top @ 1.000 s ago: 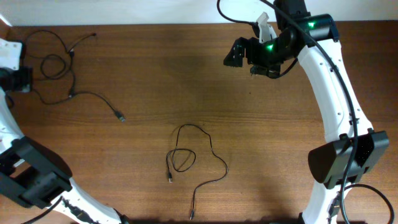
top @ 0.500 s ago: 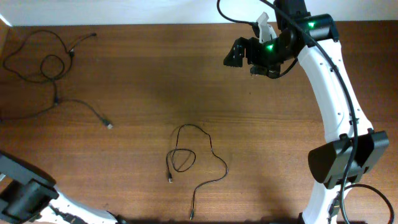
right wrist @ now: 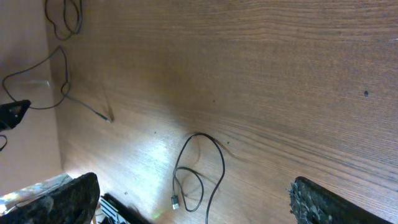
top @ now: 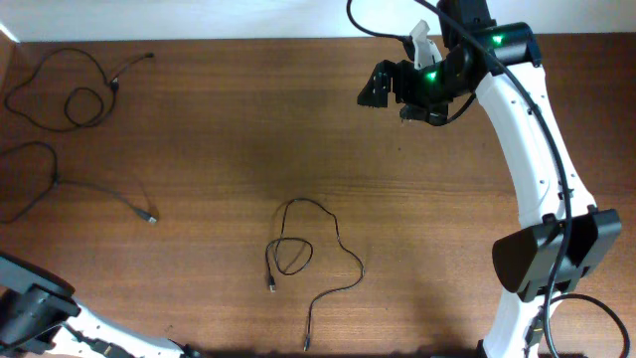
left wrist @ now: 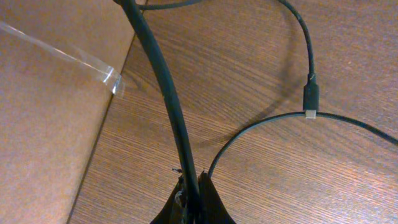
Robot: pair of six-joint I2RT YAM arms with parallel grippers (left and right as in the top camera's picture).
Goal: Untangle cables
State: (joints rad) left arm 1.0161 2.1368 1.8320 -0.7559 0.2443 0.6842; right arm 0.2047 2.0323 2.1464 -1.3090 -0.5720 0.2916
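Note:
My left gripper is shut on a thin black cable at the table's left edge; the gripper is out of the overhead view. That cable trails right to a silvery plug. A second black cable lies looped at the back left, apart from it; the held cable's other plug end lies over a strand in the left wrist view. A third cable lies coiled at the front middle and also shows in the right wrist view. My right gripper is open and empty, high over the back of the table.
The table's left edge runs beside my left gripper, with a light surface and a strip of clear tape beyond it. A white wall borders the back. The right arm's white links span the right side.
The left gripper has pulled its cable left and toward the front, out of the overhead view. Its plug slid left, and the cable came apart from the looped one. The right arm has not moved.

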